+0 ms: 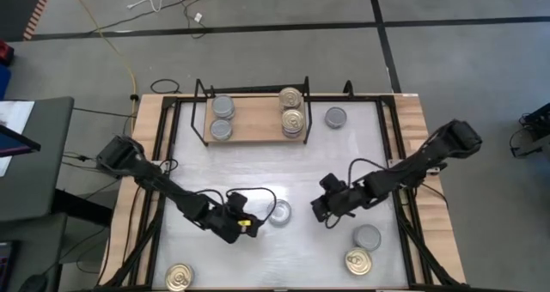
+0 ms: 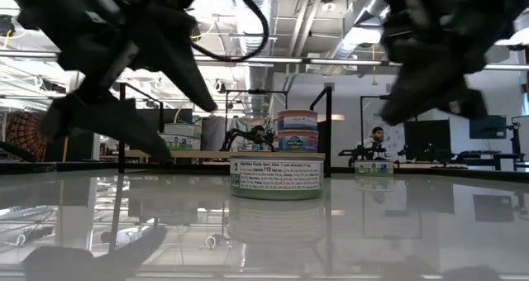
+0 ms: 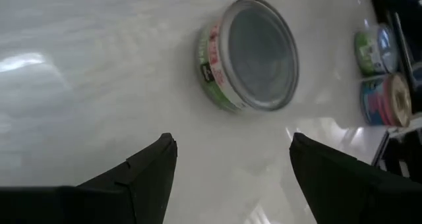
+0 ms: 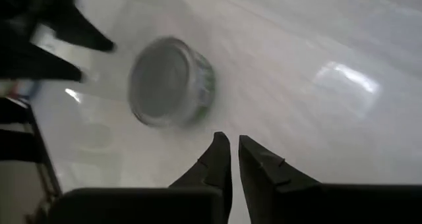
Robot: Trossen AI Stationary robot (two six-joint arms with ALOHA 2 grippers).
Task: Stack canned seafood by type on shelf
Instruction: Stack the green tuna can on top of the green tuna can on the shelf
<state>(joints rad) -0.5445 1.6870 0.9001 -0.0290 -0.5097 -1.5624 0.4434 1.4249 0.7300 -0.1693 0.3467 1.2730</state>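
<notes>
A yellow cable (image 1: 121,47) trails across grey floor — seated person (image 2: 376,140) beyond.
</notes>
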